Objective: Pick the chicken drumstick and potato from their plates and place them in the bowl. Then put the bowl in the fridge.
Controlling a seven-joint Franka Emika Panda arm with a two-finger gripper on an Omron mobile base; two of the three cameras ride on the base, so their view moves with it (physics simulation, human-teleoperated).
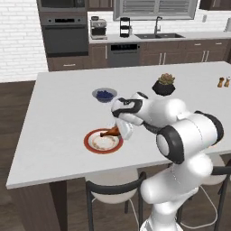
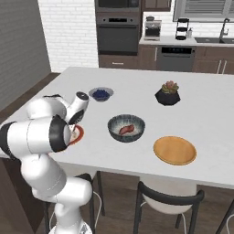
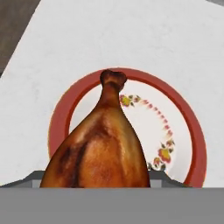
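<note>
My gripper (image 1: 120,131) is shut on the thick end of the chicken drumstick (image 1: 111,132), a glossy orange-brown leg held just over the red-rimmed white plate (image 1: 97,143). In the hand view the chicken drumstick (image 3: 103,148) points its bone end away from me over the plate (image 3: 179,127) and hides my fingertips. To the right on the island, the reddish potato (image 2: 126,130) lies inside the dark speckled bowl (image 2: 112,124). The tan wooden plate (image 2: 174,150) sits bare beside it. The fridge is out of view.
A small grey bowl of blueberries (image 1: 104,94) and a black plant pot (image 1: 164,85) stand farther back on the white island (image 1: 63,90). Two shakers (image 1: 224,82) sit at the far right. Stools (image 2: 167,201) are tucked under the near edge.
</note>
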